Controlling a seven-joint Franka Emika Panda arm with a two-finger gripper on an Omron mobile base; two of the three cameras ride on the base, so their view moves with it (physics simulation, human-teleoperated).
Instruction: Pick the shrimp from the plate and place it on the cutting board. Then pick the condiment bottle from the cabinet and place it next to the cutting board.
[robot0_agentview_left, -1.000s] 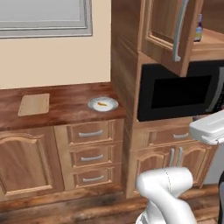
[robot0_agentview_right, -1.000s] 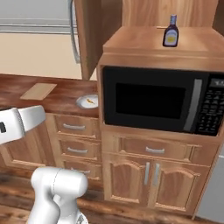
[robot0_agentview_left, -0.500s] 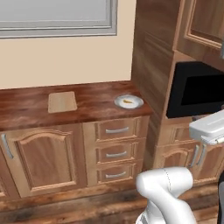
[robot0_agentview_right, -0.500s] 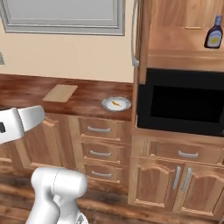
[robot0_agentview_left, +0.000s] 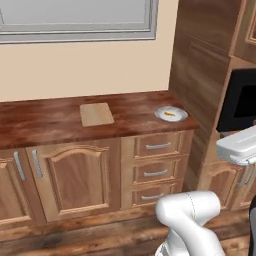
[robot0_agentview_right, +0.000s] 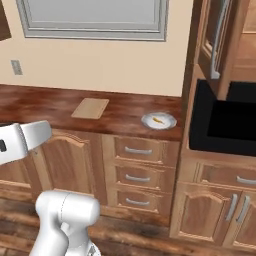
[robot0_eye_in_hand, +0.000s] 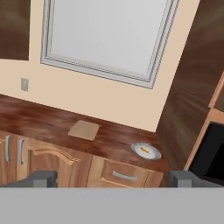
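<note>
The tiny orange shrimp (robot0_agentview_left: 170, 114) lies on the small round plate (robot0_agentview_left: 159, 114) at the right end of the dark wood counter. The tan cutting board (robot0_agentview_left: 96, 114) lies flat to its left, apart from it. From the right base view the board (robot0_agentview_right: 90, 108), plate (robot0_agentview_right: 148, 120) and shrimp (robot0_agentview_right: 158, 120) stand the same way. My gripper (robot0_eye_in_hand: 113, 179) is open, nothing between its fingertips (robot0_eye_in_hand: 41, 178), well back from the counter; board (robot0_eye_in_hand: 84, 130) and plate (robot0_eye_in_hand: 136, 147) lie ahead. The cabinet door (robot0_agentview_right: 207, 30) hangs open at upper right. The condiment bottle is out of view.
A black microwave (robot0_agentview_right: 225, 120) sits in the tall wood unit right of the counter. Three drawers (robot0_agentview_left: 157, 172) stack under the plate, cupboard doors (robot0_agentview_left: 75, 175) under the board. A window (robot0_agentview_right: 95, 17) and a wall outlet (robot0_agentview_right: 16, 67) are behind the counter.
The whole picture has shifted right, so the camera has moved left along the counter. Board and plate now sit farther right; the bottle has left the views. The gripper stays open.
</note>
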